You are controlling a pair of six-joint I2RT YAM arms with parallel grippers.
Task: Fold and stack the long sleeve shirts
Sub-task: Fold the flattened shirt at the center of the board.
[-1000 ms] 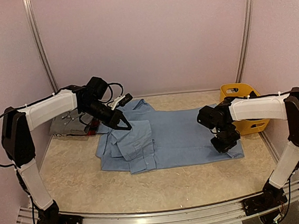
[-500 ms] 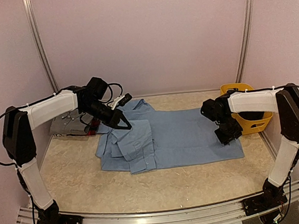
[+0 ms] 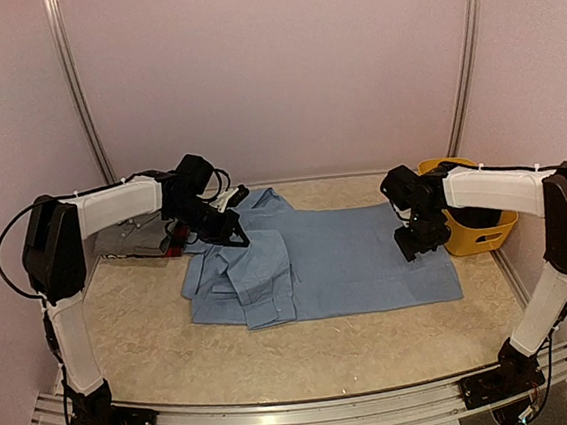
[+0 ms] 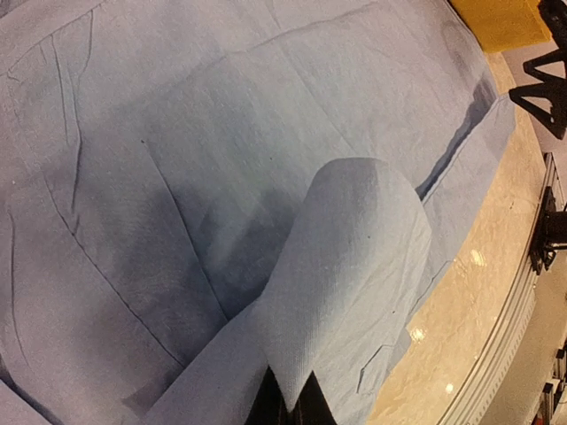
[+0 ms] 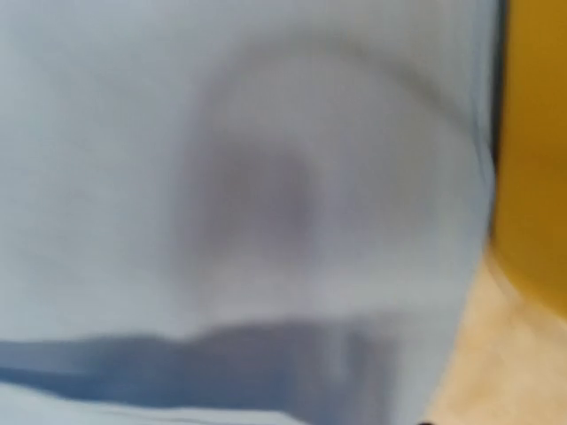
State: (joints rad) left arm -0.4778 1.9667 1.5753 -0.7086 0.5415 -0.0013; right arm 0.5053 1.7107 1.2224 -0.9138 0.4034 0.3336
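Plainly, little of the job is finished. The blue shirt [image 3: 349, 266] lies spread flat, and only its left end is gathered into loose, uneven folds. No neat packet has been made of it yet.

The left gripper [image 3: 234, 239] sits over the shirt's left part. Its fingers are pinched tight on a raised loop of the blue cloth, as the left wrist view shows.

The right gripper [image 3: 412, 247] hangs over the shirt's right end. Its wrist view is a blur of blue cloth with no fingers in it, but they stand partly open.

A grey shirt [image 3: 125, 238] lies beyond the blue shirt's far left corner, and it looks folded. The basket [image 3: 450, 166] stands just beside the blue shirt's right edge.

Nothing is stacked. By my reckoning the blue shirt's folding and all the stacking remain.
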